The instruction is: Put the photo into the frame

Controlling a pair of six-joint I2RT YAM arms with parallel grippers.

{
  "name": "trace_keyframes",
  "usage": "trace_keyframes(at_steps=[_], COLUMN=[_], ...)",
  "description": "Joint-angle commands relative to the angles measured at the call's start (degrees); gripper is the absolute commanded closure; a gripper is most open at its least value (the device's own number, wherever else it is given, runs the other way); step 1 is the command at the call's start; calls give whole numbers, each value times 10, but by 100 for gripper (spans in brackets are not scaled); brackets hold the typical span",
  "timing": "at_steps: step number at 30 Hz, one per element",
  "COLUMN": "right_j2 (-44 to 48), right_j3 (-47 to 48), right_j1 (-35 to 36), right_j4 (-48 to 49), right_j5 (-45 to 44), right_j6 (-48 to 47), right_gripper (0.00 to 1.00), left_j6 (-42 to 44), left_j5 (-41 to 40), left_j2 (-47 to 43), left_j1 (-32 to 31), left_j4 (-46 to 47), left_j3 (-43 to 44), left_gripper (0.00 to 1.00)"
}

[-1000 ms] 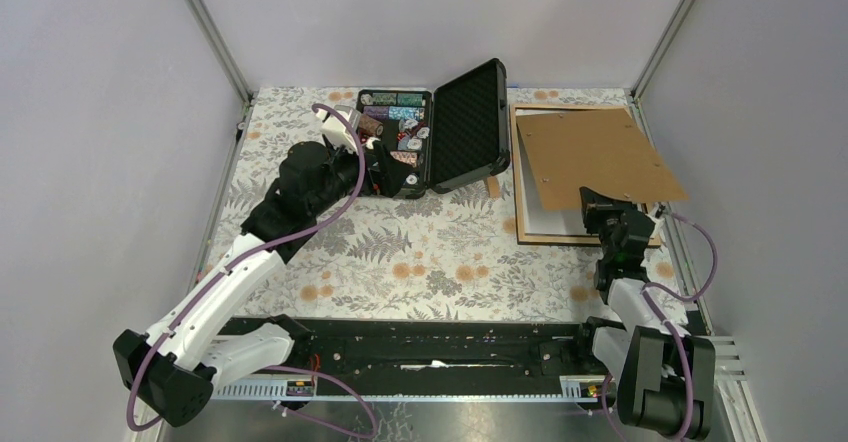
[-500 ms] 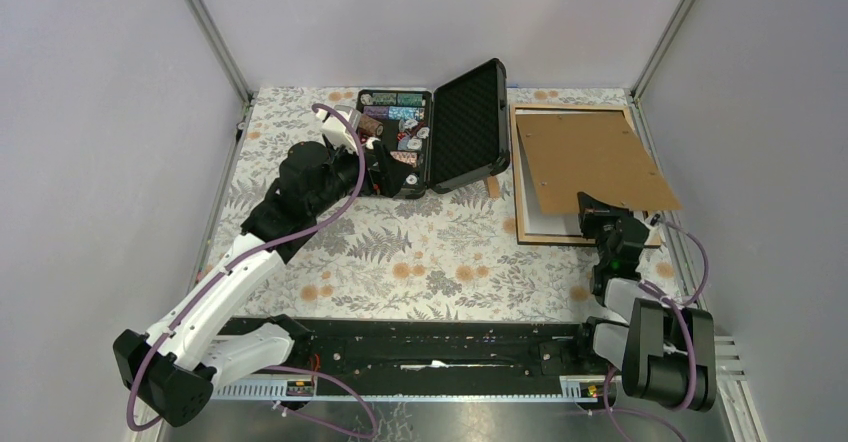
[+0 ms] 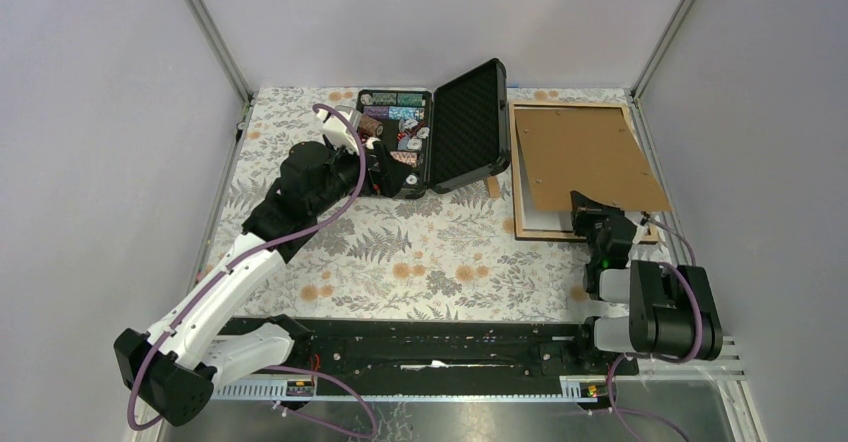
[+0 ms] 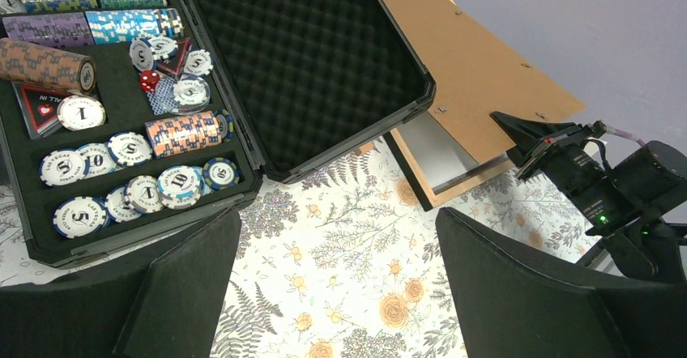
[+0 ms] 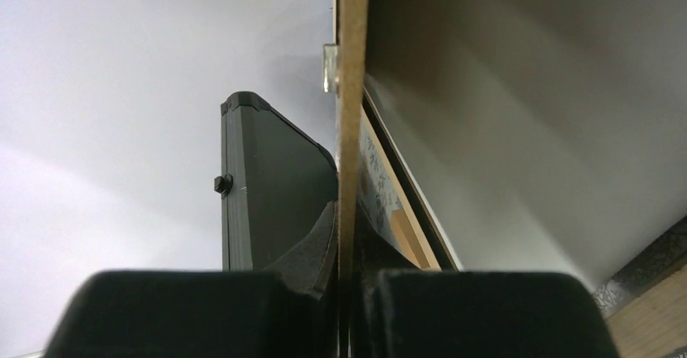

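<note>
The frame (image 3: 522, 226) lies back side up at the back right, light wood rim showing; it also shows in the left wrist view (image 4: 415, 185). My right gripper (image 3: 598, 218) is shut on the near edge of the brown backing board (image 3: 585, 157), which slopes low over the frame. In the right wrist view the board (image 5: 350, 131) runs edge-on between my fingers (image 5: 186, 313). A white sheet (image 3: 545, 220) lies in the frame under the board; I cannot tell whether it is the photo. My left gripper (image 4: 340, 285) is open and empty above the tablecloth, beside the chip case.
An open black case (image 3: 462, 127) of poker chips (image 4: 121, 131) stands at the back centre, its lid tilted towards the frame's left edge. The enclosure's right wall and post stand close to the frame. A floral cloth (image 3: 420, 252) covers the table.
My right gripper has moved a little left and down with the board's near edge. The board now lies lower and squarer over the frame. The left arm has not moved.
</note>
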State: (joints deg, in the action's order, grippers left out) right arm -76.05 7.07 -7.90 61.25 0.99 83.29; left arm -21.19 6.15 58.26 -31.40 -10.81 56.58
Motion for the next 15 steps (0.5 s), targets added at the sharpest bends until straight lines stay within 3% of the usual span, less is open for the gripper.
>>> trace_keyframes(at_steps=[1, 6, 12, 15], right_j2=[-40, -18, 96, 110], right_j3=[12, 22, 114, 162], right_j1=[22, 25, 28, 29], right_j4=[94, 1, -364, -483], right_j5=[-27, -27, -52, -39], right_j6=[5, -7, -114, -164], right_gripper=[89, 64, 21, 5], left_j6=[7, 9, 8, 6], left_j5=[-1, -2, -1, 3], left_j2=[-2, -5, -7, -6], left_j1=[3, 3, 3, 3], left_j4=[25, 25, 25, 25], left_j3=[-1, -2, -2, -2], left_gripper=[5, 4, 5, 5])
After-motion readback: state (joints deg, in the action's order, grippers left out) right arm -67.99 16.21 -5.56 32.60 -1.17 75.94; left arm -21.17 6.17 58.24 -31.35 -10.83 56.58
